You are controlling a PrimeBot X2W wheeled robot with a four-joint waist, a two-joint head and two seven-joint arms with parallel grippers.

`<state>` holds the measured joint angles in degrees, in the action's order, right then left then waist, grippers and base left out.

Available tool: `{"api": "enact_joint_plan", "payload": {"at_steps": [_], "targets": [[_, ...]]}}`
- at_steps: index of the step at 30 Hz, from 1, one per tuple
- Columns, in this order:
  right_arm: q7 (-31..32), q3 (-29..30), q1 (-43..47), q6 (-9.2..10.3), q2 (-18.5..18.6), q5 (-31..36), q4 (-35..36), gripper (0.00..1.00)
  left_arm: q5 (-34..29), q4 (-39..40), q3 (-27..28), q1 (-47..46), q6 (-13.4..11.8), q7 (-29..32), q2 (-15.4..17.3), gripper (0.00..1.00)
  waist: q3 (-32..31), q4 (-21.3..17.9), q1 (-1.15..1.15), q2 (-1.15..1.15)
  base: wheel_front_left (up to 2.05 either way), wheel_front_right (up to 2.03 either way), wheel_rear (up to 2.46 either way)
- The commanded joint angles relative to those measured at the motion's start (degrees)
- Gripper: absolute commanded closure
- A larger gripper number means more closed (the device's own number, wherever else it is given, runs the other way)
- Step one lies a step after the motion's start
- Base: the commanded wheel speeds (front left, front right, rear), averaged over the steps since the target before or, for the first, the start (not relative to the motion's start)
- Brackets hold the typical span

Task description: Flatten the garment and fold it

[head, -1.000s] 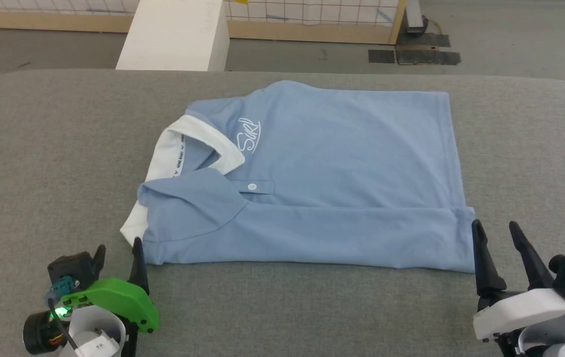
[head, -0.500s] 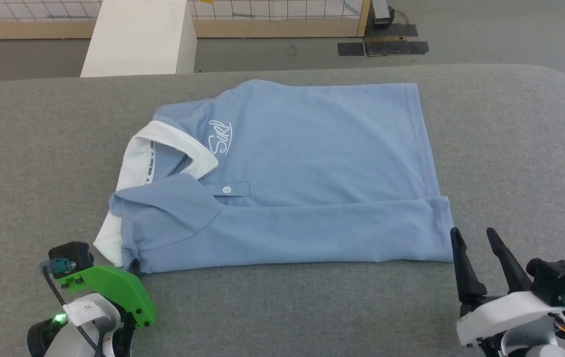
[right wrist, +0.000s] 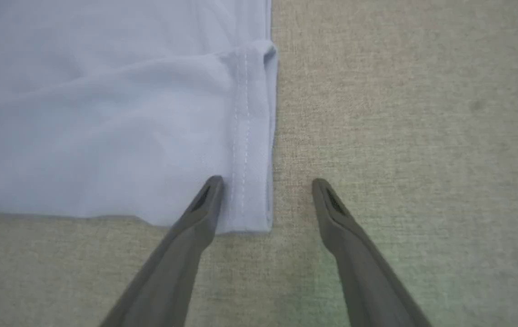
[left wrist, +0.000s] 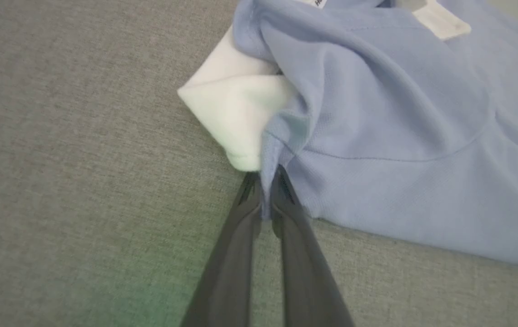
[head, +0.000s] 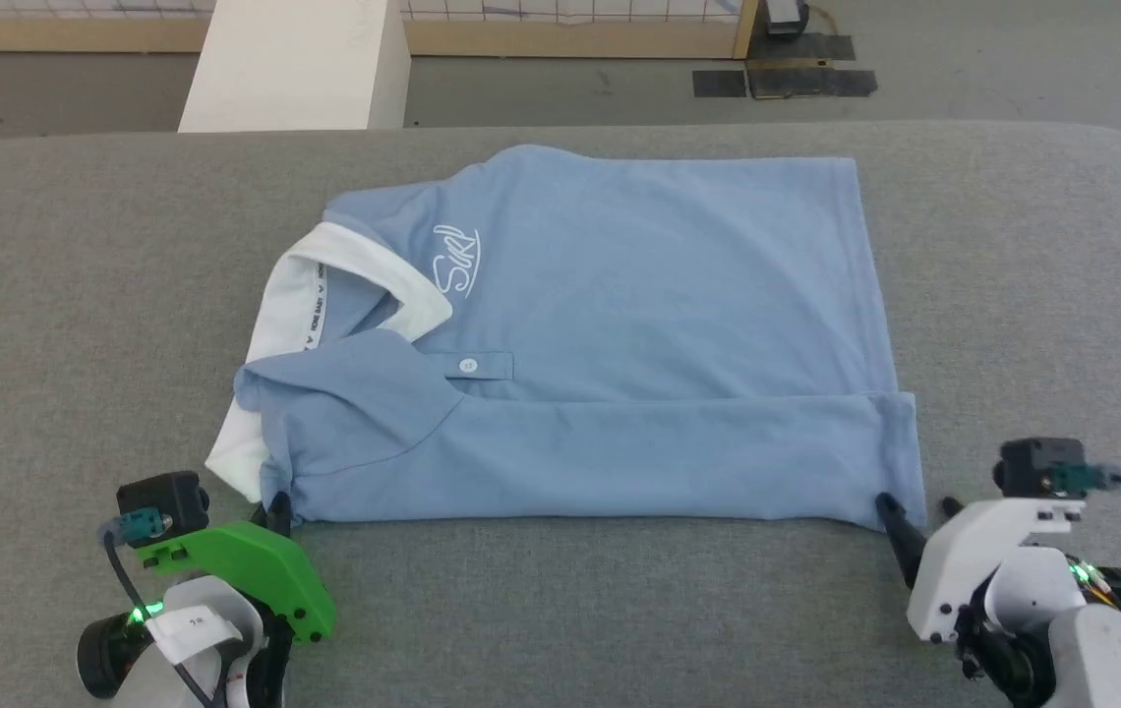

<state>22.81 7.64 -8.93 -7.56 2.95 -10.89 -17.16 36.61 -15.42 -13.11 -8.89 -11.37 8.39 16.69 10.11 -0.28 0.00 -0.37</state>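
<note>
Low, left jaws pinching garment point(head: 619, 295), right apart

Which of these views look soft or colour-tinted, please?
Head view: sharp, evenly lit garment. Left wrist view: left gripper blurred low down, green glow on the grey surface. Right wrist view: soft, surface looks beige-green around the right gripper.

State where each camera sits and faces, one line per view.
Head view: on the head, looking forward and down at the garment on the grey surface; left gripper lower left, right gripper lower right.
Left wrist view: along its shut fingers, pinching the garment's edge by the collar.
Right wrist view: along its open fingers, flanking the hem corner.
All three share the garment.
</note>
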Motion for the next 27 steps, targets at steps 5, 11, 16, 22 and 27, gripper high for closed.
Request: {"api": "enact_joint_plan", "payload": {"at_steps": [5, 11, 16, 22, 27], "targets": [[13.9, -0.58, -2.58, 0.08, -0.07, 2.02, -0.46, 0.21, -1.36, 0.51, -0.29, -0.62, 0.4, -1.9, 0.15, 1.0, 1.05, 0.96, 0.0, 0.37, 0.0, 0.0, 0.0], [20.93, -0.42, -1.81, 0.08, -0.07, 1.57, 4.37, 1.0, -2.14, 0.1, -0.56, -1.0, 1.03, -5.01, 0.03, 1.0, 0.5, 1.48, 0.0, 0.37, 0.0, 0.0, 0.0], [11.04, -0.97, 0.68, 0.08, -0.07, -0.28, 12.33, 1.0, -4.76, 1.82, -0.13, -0.53, 0.07, -11.59, 0.24, 1.0, -1.54, 2.13, 0.0, 0.37, 0.0, 0.0, 0.0], [2.39, -0.85, 7.11, 0.08, -0.07, -3.41, 21.13, 1.0, -6.29, 5.85, 1.38, 4.11, -2.25, -15.74, 1.6, 1.0, -4.39, 2.28, 0.0, 0.37, 0.0, 0.0, 0.0], [3.92, 1.74, 15.36, 0.08, -0.07, -4.83, 26.61, 1.0, -5.87, 10.58, 1.69, 11.06, -4.36, -13.14, 2.86, 1.0, -5.36, 2.58, 0.0, 0.37, 0.0, 0.0, 0.0]]}}
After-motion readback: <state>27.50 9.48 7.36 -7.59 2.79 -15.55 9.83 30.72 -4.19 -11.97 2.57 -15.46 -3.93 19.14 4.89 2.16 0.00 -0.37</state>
